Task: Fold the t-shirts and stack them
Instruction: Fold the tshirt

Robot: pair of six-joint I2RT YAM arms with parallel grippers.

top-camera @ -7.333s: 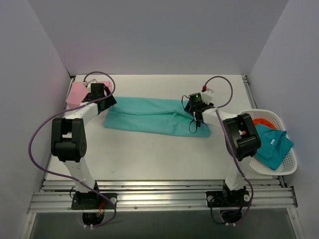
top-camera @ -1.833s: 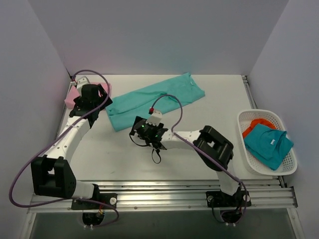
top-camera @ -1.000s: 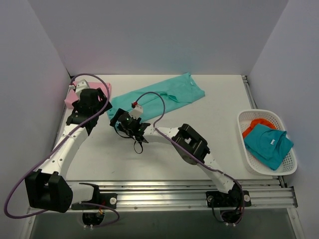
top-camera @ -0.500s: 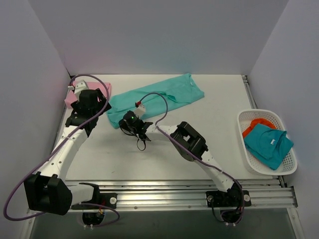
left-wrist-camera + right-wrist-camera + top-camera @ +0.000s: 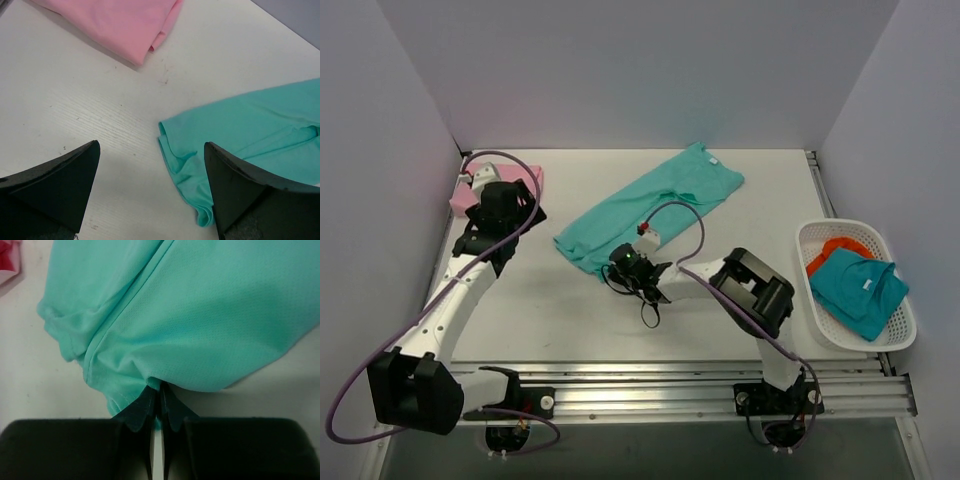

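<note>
The turquoise-green t-shirt (image 5: pixel 655 200) lies in a long diagonal strip across the table, its white neck label at the far right end. My right gripper (image 5: pixel 622 264) is at its near left end, shut on a pinch of its edge; the right wrist view shows the gripper (image 5: pixel 160 390) biting the cloth (image 5: pixel 200 315). The pink t-shirt (image 5: pixel 467 192) lies folded at the far left, also seen in the left wrist view (image 5: pixel 115 20). My left gripper (image 5: pixel 505 215) hangs open above bare table (image 5: pixel 150 190), between the pink shirt and the turquoise shirt's crumpled corner (image 5: pixel 195 175).
A white basket (image 5: pixel 903 335) at the right edge holds a teal garment (image 5: pixel 860 290) over an orange one (image 5: pixel 840 245). Grey walls close in the table on the left, back and right. An aluminium rail runs along the near edge.
My right gripper has shut on the turquoise shirt's edge and dragged it right and nearer; the whole shirt has shifted right. The left arm has barely moved.
</note>
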